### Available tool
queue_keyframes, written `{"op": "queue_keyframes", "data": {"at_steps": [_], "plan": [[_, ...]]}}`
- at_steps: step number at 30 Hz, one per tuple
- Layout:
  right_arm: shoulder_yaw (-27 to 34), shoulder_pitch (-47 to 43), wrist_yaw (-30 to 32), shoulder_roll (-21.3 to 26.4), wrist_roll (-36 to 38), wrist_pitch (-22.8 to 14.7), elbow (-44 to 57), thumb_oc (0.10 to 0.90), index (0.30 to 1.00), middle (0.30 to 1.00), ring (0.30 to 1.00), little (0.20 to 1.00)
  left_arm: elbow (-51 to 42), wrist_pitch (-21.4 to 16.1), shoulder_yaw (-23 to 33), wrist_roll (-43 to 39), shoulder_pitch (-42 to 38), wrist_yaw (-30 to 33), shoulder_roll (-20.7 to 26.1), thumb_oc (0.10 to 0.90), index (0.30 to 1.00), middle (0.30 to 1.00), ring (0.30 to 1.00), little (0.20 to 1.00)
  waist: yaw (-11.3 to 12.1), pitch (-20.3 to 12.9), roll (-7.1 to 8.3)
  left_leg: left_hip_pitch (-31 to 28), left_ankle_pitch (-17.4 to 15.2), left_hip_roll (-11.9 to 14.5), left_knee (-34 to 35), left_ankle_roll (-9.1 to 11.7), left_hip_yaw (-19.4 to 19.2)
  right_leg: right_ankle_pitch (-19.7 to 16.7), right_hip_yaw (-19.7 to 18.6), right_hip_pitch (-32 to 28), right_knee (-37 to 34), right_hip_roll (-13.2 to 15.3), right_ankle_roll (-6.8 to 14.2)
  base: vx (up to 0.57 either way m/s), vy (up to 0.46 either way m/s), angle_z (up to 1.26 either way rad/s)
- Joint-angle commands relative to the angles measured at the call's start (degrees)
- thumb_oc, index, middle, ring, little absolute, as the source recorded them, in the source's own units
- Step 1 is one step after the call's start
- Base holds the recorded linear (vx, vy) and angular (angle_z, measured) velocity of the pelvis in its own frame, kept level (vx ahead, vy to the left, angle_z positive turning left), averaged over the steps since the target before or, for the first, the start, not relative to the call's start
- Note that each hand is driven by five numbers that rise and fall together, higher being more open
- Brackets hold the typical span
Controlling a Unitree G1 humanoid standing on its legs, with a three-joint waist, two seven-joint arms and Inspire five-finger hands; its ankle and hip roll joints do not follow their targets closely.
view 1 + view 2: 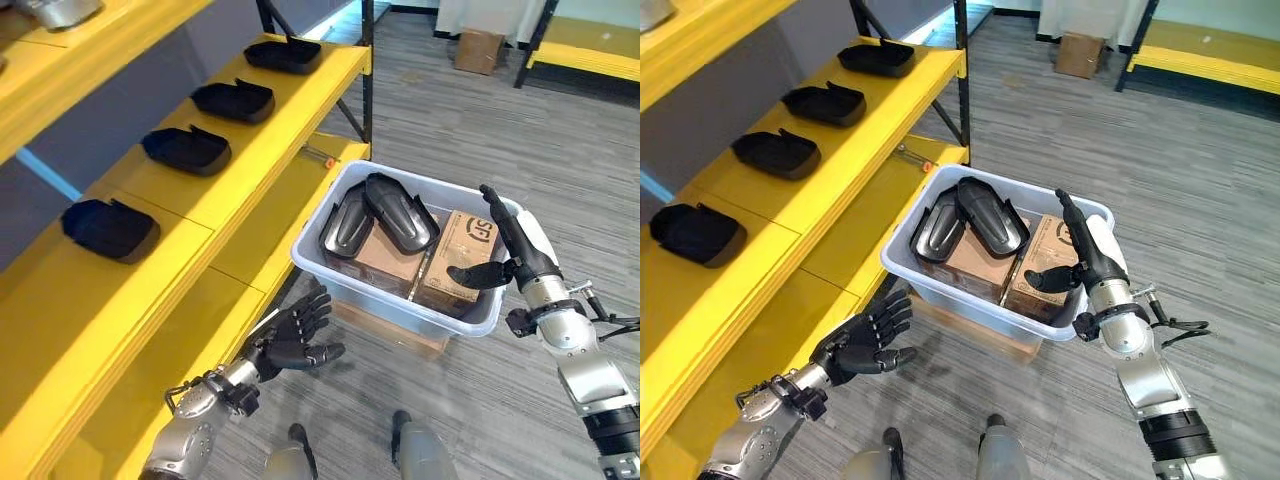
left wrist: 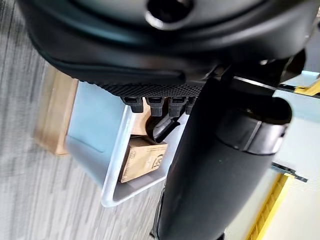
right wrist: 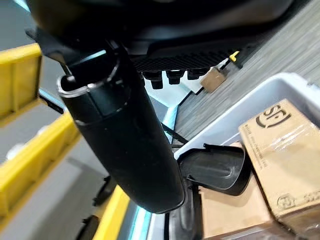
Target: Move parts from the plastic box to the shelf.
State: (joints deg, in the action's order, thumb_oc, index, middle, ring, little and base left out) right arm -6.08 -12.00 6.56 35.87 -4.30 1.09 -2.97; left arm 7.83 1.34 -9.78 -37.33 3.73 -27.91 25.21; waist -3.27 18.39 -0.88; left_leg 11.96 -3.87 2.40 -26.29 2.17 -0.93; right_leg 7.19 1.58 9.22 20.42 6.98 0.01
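Note:
A pale grey plastic box (image 1: 372, 292) stands on a low cardboard box beside the yellow shelf (image 1: 250, 160). Two black shell-shaped parts (image 1: 400, 210) (image 1: 346, 226) lie in it on top of two cardboard cartons (image 1: 462, 262). Several more black parts (image 1: 186, 149) sit in a row on the shelf. My right hand (image 1: 512, 243) is open at the box's right rim, fingers straight, thumb over a carton, holding nothing. My left hand (image 1: 293, 340) hangs open and empty below the box's near left corner, fingers spread. The right wrist view shows a black part (image 3: 215, 168) past the thumb.
The low cardboard box lifts the plastic box off the grey plank floor. A black shelf post (image 1: 367, 70) rises behind the box. A lower yellow shelf board (image 1: 270, 240) runs under the box's left side. A cardboard box (image 1: 478, 48) and another yellow rack (image 1: 590, 52) stand far back.

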Motion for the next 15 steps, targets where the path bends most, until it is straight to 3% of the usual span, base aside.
{"op": "queue_keyframes", "data": {"at_steps": [1, 2, 3, 5, 10, 15], "plan": [[-2.38, -4.15, 2.73, -0.53, 1.05, -5.04, 1.87, 0.9, 1.0, 1.0, 1.0, 1.0, -4.89, -5.37, 2.66, 0.08, -0.52, 0.79, 0.93, 0.9, 1.0, 1.0, 1.0, 1.0, 1.11, -5.02, 0.27, 0.28, -0.64, -5.06, 7.19, -3.86, -1.27, -1.38, -2.1, -7.95, -10.46, -6.75, -0.57, 0.22, -0.063, -0.99], [-2.46, -4.16, 2.78, -0.63, 1.18, -4.79, 1.9, 0.9, 1.0, 1.0, 1.0, 1.0, -4.9, -5.36, 2.69, 0.18, -0.44, 0.61, 0.97, 0.9, 1.0, 1.0, 1.0, 1.0, 1.26, -4.94, 0.36, 0.27, -0.37, -5.13, 7.87, -3.82, -1.33, -1.39, -2.29, -8.29, -10.71, -6.85, -0.57, 0.3, -0.037, -1.06], [-2.84, -3.77, 3.29, -1.28, 2.33, -4.11, 1.93, 0.9, 1.0, 1.0, 1.0, 1.0, -4.49, -6.13, 2.73, 0.22, 0.41, 0.46, 1.01, 0.9, 1.0, 1.0, 1.0, 1.0, 2.07, -4.78, -0.02, 2.4, 4.85, -4.02, 17.12, -1.92, -0.71, -0.85, -3.53, -11.04, -12.33, -8.86, -0.91, 0.32, -0.021, -0.71], [-3.83, -3.51, 2.69, -1.96, 3.58, -4.28, 1.67, 0.9, 1.0, 1.0, 1.0, 1.0, -3.03, -7.54, 2.64, 0.16, 1.01, 0.31, 0.82, 0.9, 1.0, 1.0, 1.0, 1.0, 2.81, -4.48, 0.0, 4.42, 10.3, -2.15, 23.46, -0.13, 2.34, -0.09, -6.15, -13.39, -13.13, -10.36, -1.32, 0.36, -0.011, -0.62], [-5.57, -4.01, 1.26, -2.91, 4.62, -5.61, 0.74, 0.9, 1.0, 1.0, 1.0, 1.0, -0.76, -10.01, 2.76, 0.06, 0.95, 1.64, 0.24, 0.9, 1.0, 1.0, 1.0, 1.0, 3.72, -4.03, 0.37, 4.48, 10.45, -1.71, 25.68, 0.33, 6.21, 1.82, -10.2, -15.68, -13.07, -10.8, -1.03, 0.22, 0.022, -0.9], [-6.18, -1.13, 2.14, -4.01, 5.02, -5.33, 2.51, 0.9, 1.0, 1.0, 1.0, 1.0, 0.81, -10.61, 2.07, 1.22, 0.35, 1.0, 0.04, 0.9, 1.0, 1.0, 1.0, 1.0, 2.68, -4.61, 0.07, 1.03, 8.07, -1.76, 23.08, -0.27, 3.66, 3.02, -7.75, -14.7, -11.92, -10.54, -1.08, 0.24, 0.051, -0.92]]}}
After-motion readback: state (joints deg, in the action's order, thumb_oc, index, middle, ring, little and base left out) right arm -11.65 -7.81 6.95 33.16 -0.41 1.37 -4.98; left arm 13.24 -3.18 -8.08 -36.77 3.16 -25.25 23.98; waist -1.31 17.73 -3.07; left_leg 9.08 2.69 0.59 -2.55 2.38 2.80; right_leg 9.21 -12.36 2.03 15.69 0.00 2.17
